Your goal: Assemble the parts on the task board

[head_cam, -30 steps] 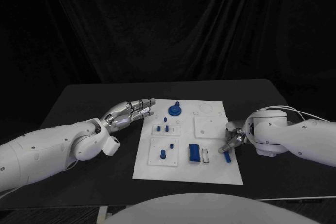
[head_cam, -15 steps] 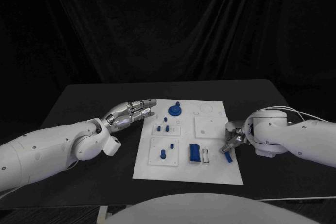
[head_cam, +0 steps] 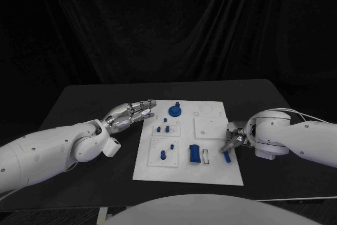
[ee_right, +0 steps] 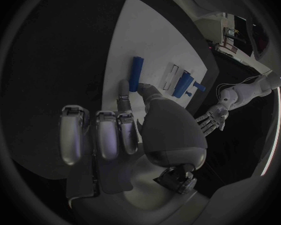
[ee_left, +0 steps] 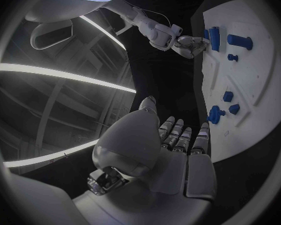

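The white task board (head_cam: 213, 172) lies in the middle of the black table. On it are a blue knob (head_cam: 175, 109) at the far edge, small blue pegs (head_cam: 163, 129), a blue block (head_cam: 195, 153) and a blue cylinder (head_cam: 227, 157) near the right edge. My right hand (head_cam: 234, 137) is at the board's right edge. Its thumb and one finger pinch the far end of the blue cylinder (ee_right: 135, 73), which lies flat on the board (ee_right: 153, 45); the other fingers are curled in. My left hand (head_cam: 130, 113) hovers by the board's far left corner, fingers spread and holding nothing.
Bare black table (head_cam: 91, 103) surrounds the board, with a dark curtain behind it. In the left wrist view the board (ee_left: 253, 95) lies past my left hand (ee_left: 172, 155), and my right hand (ee_left: 189, 44) is at its other edge.
My right arm has shifted very slightly at the board's right edge. The left hand and the parts on the board stay where they were.
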`<action>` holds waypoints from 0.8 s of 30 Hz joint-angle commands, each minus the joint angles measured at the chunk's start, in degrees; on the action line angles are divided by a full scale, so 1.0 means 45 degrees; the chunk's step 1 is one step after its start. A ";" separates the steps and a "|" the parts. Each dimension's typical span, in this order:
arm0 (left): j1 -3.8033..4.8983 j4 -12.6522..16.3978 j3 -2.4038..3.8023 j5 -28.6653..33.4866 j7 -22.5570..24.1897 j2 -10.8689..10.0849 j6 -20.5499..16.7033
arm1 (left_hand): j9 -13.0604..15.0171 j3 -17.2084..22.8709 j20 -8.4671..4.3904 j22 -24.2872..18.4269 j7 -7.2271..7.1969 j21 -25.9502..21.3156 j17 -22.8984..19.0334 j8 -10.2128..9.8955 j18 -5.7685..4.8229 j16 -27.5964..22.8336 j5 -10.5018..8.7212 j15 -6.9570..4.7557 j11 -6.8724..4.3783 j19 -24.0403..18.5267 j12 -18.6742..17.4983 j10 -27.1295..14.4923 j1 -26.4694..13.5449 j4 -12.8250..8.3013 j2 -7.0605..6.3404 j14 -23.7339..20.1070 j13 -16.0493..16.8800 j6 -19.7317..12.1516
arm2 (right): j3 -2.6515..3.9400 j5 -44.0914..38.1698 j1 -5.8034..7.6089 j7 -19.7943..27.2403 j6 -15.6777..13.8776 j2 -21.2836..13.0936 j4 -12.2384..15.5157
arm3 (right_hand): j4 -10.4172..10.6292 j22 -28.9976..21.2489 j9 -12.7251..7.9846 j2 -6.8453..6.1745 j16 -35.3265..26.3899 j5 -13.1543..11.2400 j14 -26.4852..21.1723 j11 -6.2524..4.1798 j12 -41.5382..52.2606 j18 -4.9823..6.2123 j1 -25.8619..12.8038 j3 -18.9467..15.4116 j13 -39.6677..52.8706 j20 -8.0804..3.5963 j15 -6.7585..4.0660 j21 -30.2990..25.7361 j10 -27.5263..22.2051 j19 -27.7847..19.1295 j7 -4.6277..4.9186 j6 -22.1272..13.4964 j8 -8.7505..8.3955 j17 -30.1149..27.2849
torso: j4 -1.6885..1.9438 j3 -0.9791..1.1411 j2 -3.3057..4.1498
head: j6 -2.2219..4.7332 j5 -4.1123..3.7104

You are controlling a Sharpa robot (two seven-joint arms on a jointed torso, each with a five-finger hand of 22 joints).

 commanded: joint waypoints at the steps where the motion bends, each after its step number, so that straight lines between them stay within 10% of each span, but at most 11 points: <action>1: -0.0026 0.0014 0.0013 0.0107 0.0127 0.0021 0.0146 | 0.0014 0.0078 0.0067 0.0013 0.0741 0.0052 0.0020 0.0043 -0.0101 0.0057 0.0061 0.0084 -0.0003 0.0042 0.0053 0.0117 0.0125 0.0026 -0.0042 -0.0008 0.0012 0.0067 | -0.0067 0.1218 -0.0123 -0.0127 -0.0783 -0.0031 0.0153 | -0.0762 0.2864 -0.0862 -0.0032 -0.0062 0.0074 0.1018 -0.0084 0.0034 0.0053 0.0064 0.0841 0.3345 -0.0032 -0.0093 -0.0061 0.1343 0.0722 -0.0257 -0.0234 0.0023 0.1622 | 0.0003 -0.0005 -0.0002 | 0.0000 0.0005; 24: -0.0063 -0.0051 0.0013 0.0107 0.0033 0.0062 0.0235 | 0.0013 0.0108 0.0066 0.0003 0.0751 0.0051 0.0021 0.0041 -0.0113 0.0060 0.0078 0.0097 0.0018 0.0040 0.0102 0.0146 0.0167 0.0007 -0.0036 -0.0007 0.0018 0.0060 | -0.0061 0.2402 0.0180 -0.0129 -0.1213 -0.0206 0.1270 | -0.0872 0.2855 -0.0804 -0.0046 -0.0083 -0.0191 0.1010 -0.0099 0.0034 0.0061 -0.0210 0.1027 0.3345 -0.0039 -0.0105 -0.0096 0.1343 0.0716 -0.0275 -0.0215 0.0086 0.1567 | -0.0001 -0.0013 -0.0024 | 0.0000 0.0020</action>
